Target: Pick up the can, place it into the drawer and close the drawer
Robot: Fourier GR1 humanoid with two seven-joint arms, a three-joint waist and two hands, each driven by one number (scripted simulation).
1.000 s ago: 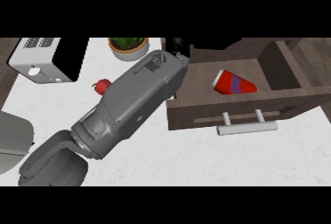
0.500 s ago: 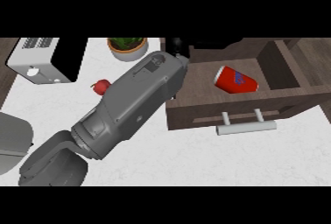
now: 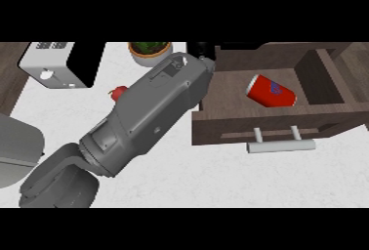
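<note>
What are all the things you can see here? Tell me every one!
can: one, red with a blue mark, lying tilted inside the open drawer.
drawer: one, dark brown wood, pulled open at the right.
drawer handle: one, pale grey bar on the drawer's front.
toaster: one, white and black, top left on the counter.
potted plant: one, green in a pale pot, top middle.
small red thing: one, left of the forearm, partly hidden.
counter: one, white top.
forearm: one, grey, reaching from lower left toward the drawer; its hand is not visible.
</note>
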